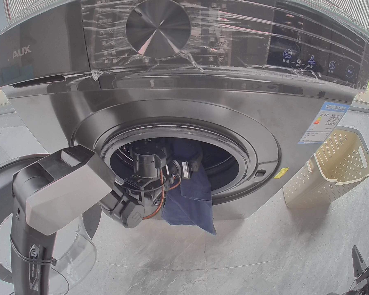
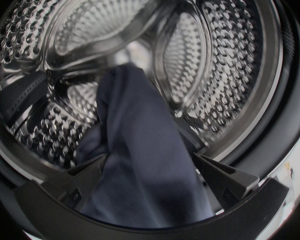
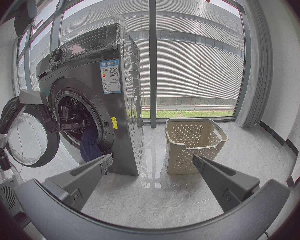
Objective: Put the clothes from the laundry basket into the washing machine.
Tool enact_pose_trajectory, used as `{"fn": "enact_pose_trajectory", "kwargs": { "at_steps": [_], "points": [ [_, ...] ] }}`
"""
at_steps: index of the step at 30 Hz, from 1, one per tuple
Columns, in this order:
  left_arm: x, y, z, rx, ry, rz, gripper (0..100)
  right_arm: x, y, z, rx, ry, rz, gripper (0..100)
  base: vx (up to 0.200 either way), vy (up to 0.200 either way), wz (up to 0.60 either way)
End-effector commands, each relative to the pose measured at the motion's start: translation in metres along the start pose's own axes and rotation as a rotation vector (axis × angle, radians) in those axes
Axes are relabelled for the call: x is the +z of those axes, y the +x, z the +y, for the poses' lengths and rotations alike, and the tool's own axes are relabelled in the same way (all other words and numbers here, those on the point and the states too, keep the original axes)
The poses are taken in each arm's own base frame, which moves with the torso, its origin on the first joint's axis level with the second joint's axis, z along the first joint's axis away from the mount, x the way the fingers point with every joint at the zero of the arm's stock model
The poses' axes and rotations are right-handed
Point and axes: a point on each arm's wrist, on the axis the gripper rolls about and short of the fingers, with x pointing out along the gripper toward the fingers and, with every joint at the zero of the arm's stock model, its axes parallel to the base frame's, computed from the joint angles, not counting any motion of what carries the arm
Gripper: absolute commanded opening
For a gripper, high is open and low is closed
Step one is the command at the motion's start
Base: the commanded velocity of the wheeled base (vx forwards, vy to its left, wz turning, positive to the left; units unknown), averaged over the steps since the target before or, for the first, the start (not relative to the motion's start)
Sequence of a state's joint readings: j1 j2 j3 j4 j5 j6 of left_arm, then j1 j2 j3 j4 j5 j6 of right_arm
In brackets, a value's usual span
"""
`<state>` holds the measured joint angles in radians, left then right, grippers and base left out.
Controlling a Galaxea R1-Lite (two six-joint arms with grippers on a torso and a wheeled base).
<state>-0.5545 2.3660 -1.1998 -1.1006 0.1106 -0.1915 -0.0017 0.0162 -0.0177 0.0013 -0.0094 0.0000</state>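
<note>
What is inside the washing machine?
A dark blue cloth, half hanging out the front, and the left gripper. The cloth hides part of the drum behind it.

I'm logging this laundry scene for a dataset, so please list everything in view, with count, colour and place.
Washing machine: one, dark grey, centre.
Door: one, dark rim with clear glass, swung open at the left.
Drum: one, shiny steel, behind the opening.
Garment: one, dark blue, partly in the drum, the rest hanging over the lip down the front.
Laundry basket: one, cream, on the floor right of the machine.
Floor: grey tile.
Window: one, large, behind the basket.
Left jaws: dark grey, open, inside the drum, garment between them.
Right jaws: dark grey, open, low over the floor at right.
</note>
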Motion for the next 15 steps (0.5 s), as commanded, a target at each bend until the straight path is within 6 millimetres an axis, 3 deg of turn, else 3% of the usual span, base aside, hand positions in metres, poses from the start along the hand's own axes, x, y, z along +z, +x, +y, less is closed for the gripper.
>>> {"fn": "enact_pose_trajectory", "kwargs": {
  "at_steps": [1,13,14,15],
  "points": [
    [-0.001,-0.038,-0.031,-0.093,0.021,0.126,100,-0.005,0.0,0.0,0.0,0.0,0.0,100,0.0,0.0,0.0],
    [-0.033,-0.039,-0.021,-0.071,0.073,0.23,100,-0.005,0.0,0.0,-0.001,0.0,0.0,100,0.0,0.0,0.0],
    [-0.035,-0.038,-0.02,-0.067,0.08,0.235,0,-0.005,0.0,0.0,-0.001,0.0,-0.001,100,0.0,0.0,0.0],
    [-0.037,-0.037,-0.018,-0.063,0.086,0.239,0,-0.005,0.0,0.0,-0.001,0.0,0.0,100,0.0,0.0,0.0]
  ]
}}
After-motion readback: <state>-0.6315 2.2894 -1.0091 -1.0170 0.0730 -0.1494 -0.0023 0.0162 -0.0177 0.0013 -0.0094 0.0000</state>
